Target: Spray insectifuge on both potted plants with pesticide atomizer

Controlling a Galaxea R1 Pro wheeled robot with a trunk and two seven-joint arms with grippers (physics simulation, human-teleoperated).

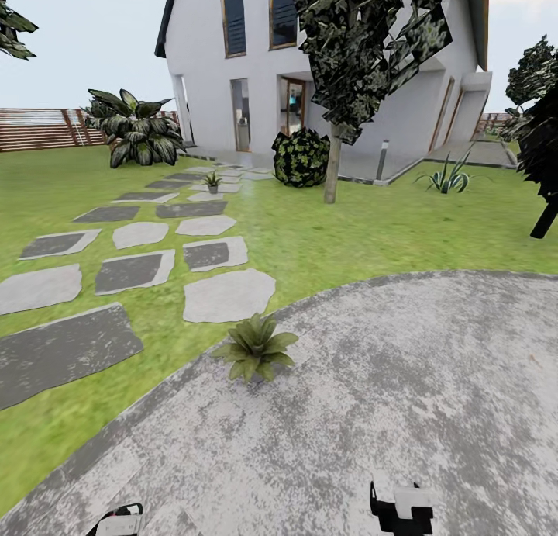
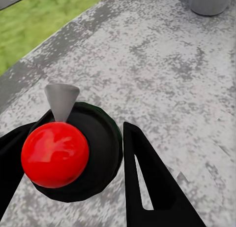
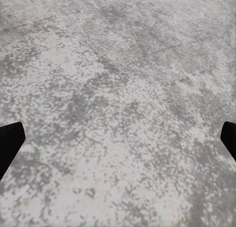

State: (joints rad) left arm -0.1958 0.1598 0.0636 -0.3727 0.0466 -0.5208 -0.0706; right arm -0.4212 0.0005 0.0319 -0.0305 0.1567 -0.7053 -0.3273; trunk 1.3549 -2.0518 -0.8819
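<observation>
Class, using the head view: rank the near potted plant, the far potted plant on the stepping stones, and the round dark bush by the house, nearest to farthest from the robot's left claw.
1. Near potted plant, at the paved patch's edge.
2. Far potted plant, up the stepping-stone path.
3. Round dark bush, beside the house, slightly beyond it.

The left claw sits at the frame's bottom.

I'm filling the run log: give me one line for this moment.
left gripper: shut on pesticide atomizer | right gripper: open over paved patch | near potted plant at patch edge | far potted plant on stepping stones

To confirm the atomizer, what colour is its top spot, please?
Red, clearest in the left wrist view.
</observation>
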